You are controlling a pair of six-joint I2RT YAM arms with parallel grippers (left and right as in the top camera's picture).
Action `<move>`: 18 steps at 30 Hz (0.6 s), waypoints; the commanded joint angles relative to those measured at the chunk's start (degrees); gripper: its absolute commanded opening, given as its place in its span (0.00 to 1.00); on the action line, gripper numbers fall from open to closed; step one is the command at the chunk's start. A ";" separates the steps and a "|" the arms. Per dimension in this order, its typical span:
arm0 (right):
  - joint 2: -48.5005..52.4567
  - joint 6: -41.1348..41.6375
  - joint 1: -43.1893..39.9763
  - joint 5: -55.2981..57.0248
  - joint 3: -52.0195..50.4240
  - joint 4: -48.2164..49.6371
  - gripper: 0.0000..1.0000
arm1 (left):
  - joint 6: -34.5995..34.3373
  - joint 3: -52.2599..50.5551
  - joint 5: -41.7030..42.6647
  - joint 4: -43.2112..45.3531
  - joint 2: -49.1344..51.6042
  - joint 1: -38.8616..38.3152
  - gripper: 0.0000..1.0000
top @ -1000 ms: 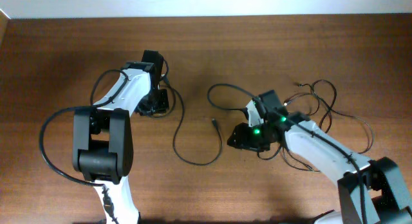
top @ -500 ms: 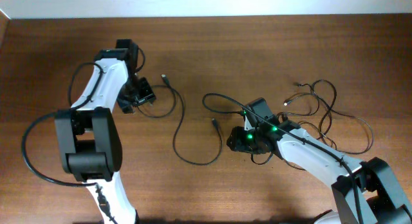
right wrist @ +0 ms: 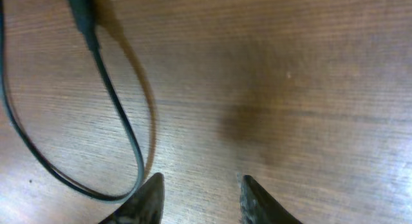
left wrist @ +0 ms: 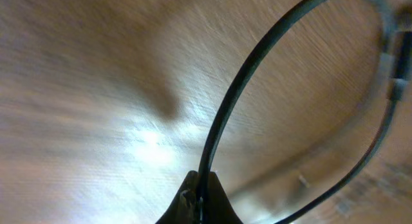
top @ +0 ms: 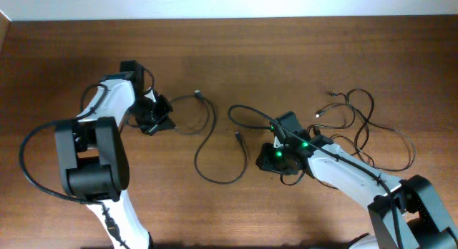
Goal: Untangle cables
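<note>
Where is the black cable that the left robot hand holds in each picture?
Overhead: the cable curves down the picture's middle.
Left wrist: it arcs up from bottom centre, pinched by the left gripper.
Right wrist: probably the same cable, on the left side.
Shared landmark: the brown wooden table.

Even, dim overhead light; left wrist view motion-blurred with glare.
</note>
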 commanded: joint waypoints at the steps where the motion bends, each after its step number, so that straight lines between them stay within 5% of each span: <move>1: -0.15 6.54 1.16 0.68 -2.69 1.31 0.32 | 3.08 1.05 19.28 -4.42 -1.66 2.10 0.00; 7: 3.41 12.55 3.08 -4.31 -5.11 9.88 0.25 | 3.67 -0.31 4.85 -12.92 -1.66 -3.17 0.00; 18: 8.31 16.52 5.53 -2.47 -5.11 31.15 0.19 | 4.33 -5.40 -1.66 -13.11 -1.66 -18.67 0.02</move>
